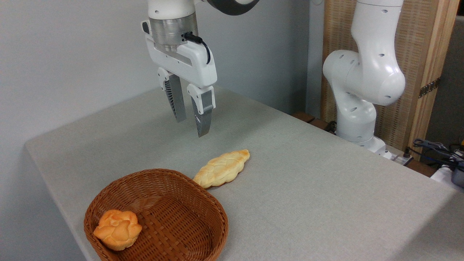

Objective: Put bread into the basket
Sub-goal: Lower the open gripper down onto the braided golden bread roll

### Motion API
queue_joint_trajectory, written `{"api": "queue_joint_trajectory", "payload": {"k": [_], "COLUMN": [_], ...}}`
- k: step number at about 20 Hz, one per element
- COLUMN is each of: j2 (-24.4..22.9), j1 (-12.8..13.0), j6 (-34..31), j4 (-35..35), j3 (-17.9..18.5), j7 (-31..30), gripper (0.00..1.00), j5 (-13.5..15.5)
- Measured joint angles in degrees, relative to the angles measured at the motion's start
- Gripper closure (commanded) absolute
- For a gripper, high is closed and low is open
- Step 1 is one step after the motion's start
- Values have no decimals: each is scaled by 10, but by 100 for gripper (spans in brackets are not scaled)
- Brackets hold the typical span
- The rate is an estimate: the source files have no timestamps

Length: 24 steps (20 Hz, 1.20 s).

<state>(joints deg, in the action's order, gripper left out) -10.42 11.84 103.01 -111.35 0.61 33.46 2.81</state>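
Lying below the parted fingers (191, 127), bread (222, 168) touches basket (203, 195).

Count on the table: two baked pieces, one basket, one arm.

You have one braided loaf (222, 169) lying on the grey table (326, 188), just right of the far rim of the single wicker basket (203, 232); one round orange bun (117, 229) sits in the basket's near left. One gripper (192, 126) with two fingers hangs above.
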Motion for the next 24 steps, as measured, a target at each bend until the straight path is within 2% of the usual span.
{"api": "queue_joint_trajectory", "payload": {"k": [14,20,24], "j2": [1,0,-2], "j1": [0,0,0], "j6": [-30,14,79], "j4": [-17,-81,-128], "j3": [0,-1,-1], "j7": [0,10,11], "gripper": [0,0,0], "j5": [0,-1,-1]}}
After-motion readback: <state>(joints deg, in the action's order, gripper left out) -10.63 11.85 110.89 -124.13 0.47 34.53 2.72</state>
